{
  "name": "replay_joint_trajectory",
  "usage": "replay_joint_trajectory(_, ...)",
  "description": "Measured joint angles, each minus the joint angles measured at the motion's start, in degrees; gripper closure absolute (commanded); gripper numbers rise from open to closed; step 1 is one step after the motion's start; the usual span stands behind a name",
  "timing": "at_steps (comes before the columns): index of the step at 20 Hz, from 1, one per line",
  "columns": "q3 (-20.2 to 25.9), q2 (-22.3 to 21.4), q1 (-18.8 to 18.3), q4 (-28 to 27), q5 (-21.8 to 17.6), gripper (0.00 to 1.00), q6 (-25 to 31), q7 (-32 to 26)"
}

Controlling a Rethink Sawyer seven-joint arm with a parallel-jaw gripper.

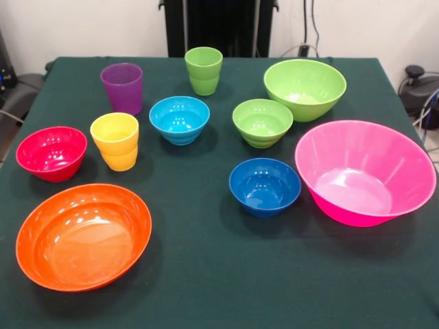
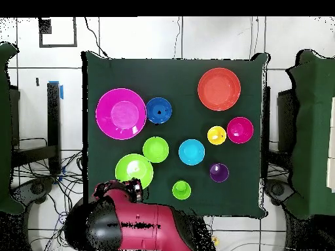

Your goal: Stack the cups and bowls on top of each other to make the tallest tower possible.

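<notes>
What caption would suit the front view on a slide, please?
Ten unstacked pieces on a green table: three cups, seven bowls.

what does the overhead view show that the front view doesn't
Only the overhead view shows the red arm drawn back at the table's edge beside the large green bowl. Only the front view shows the yellow cup's stepped waist and how deep each bowl is. Both show all ten pieces apart and unstacked on the green cloth.

Evenly and brightly lit from above, with white glare spots inside the orange bowl (image 1: pixel 84 236) and pink bowl (image 1: pixel 363 171), soft shadows on the desk (image 1: pixel 206 274).
</notes>
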Motion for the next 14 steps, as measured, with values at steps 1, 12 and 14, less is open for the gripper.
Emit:
replay_joint_trajectory(1,-0.01,-0.29,-0.44,-0.16,0.07,0.00,0.39,0.00)
replay_joint_trajectory(12,0.00,-1.21,-5.46,-3.27,0.50,0.00,7.56,0.00)
replay_joint_trajectory(14,0.01,-1.20,-6.78,-3.76,0.47,0.00,8.41,0.00)
